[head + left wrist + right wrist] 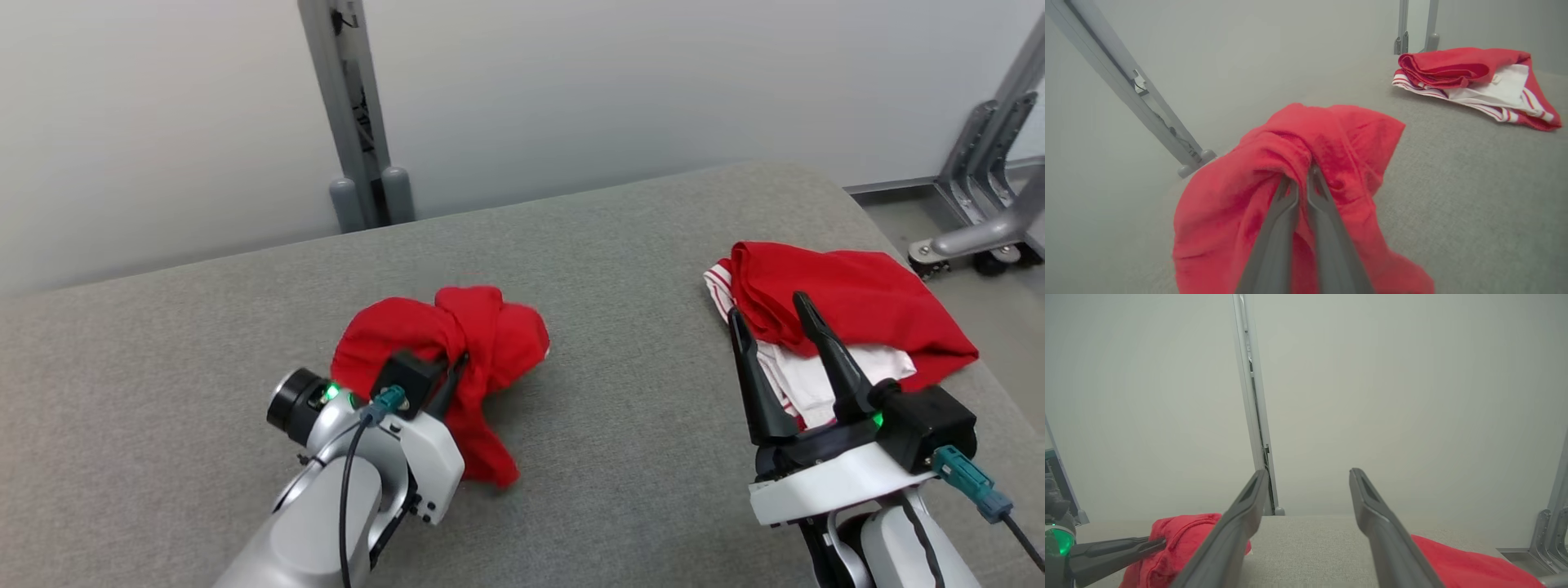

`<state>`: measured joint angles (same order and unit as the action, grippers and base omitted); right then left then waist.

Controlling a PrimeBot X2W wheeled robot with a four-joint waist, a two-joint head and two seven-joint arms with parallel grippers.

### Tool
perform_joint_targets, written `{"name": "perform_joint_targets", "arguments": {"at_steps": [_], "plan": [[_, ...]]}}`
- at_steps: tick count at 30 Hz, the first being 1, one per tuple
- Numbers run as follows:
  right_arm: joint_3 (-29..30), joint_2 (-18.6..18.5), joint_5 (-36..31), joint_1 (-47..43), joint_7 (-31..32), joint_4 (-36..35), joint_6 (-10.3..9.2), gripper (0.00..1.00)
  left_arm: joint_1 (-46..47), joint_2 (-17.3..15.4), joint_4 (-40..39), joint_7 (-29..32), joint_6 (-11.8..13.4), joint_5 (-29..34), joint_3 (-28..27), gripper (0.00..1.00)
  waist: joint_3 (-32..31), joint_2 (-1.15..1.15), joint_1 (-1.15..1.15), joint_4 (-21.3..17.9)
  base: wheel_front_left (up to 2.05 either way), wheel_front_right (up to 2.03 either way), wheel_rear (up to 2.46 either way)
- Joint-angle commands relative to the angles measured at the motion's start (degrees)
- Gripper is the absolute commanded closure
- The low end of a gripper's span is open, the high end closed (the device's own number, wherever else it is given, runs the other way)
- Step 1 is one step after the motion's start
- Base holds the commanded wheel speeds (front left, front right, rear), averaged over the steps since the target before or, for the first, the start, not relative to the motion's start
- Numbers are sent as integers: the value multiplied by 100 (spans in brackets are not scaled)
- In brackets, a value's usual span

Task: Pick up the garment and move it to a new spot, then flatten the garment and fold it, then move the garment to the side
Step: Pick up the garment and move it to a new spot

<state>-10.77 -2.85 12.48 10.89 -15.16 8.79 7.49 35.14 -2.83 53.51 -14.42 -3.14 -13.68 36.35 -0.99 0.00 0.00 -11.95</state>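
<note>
While the red garment (pixel 478 335) sits bunched in a loose knot on the grey padded table (pixel 637 245), at about 9 o'clock from the table's middle in the head view, the step in hand looks to be the first one: picking it up to carry it to a new spot. The left gripper (pixel 454 369) is pinching a fold near the top of the bundle. The left wrist view shows its fingers (pixel 1284 212) almost meeting, with cloth gathered over their tips. A tail of fabric trails toward 5 o'clock and lies on the table, so I can't tell whether the bundle is raised at all.

The next move calls for the left gripper to open and let the cloth come down on the table. The pinch is on one fold only (it may slip under the hanging weight).

The left forearm comes in from 7 o'clock, with the wrist low and the fingers aimed toward 1 o'clock. The right gripper (pixel 766 307) waits at 3 o'clock from the garment, well apart from it. Its fingers are spread wide, hold nothing and point to 12 o'clock. Just beyond it lies a pile (pixel 857 294) of folded red and white-striped cloth. A grey post (pixel 351 122) stands past the far edge at 11 o'clock.
</note>
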Motion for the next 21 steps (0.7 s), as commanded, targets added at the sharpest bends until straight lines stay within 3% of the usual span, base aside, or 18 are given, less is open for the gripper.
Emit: {"name": "perform_joint_targets", "arguments": {"at_steps": [1,9,10,11,16,21], "plan": [[-9,-21,-29,-58,-8,33,1,0,-100,-55,34,-32,51,-36,51,100,60,0,0,-200,0,0,0],[-13,-21,-14,-33,-8,96,1,0,-673,-33,-535,-48,348,-802,1267,98,79,0,0,-492,0,0,0],[-19,-22,-17,-40,-8,108,1,0,-693,-27,-576,-49,390,-899,1404,7,71,0,0,-492,0,0,0],[-16,-23,-21,-48,-8,123,1,0,-702,-25,-601,-50,441,-983,1506,0,59,0,0,-487,0,0,0],[60,-22,-5,-81,-8,180,1,0,-736,-28,-534,-64,687,-1348,1785,0,-39,0,0,-356,0,0,0],[181,-24,-35,-127,-8,167,1,0,-556,-35,-544,-69,990,-1436,1491,0,-163,0,0,-74,0,0,0]]}}
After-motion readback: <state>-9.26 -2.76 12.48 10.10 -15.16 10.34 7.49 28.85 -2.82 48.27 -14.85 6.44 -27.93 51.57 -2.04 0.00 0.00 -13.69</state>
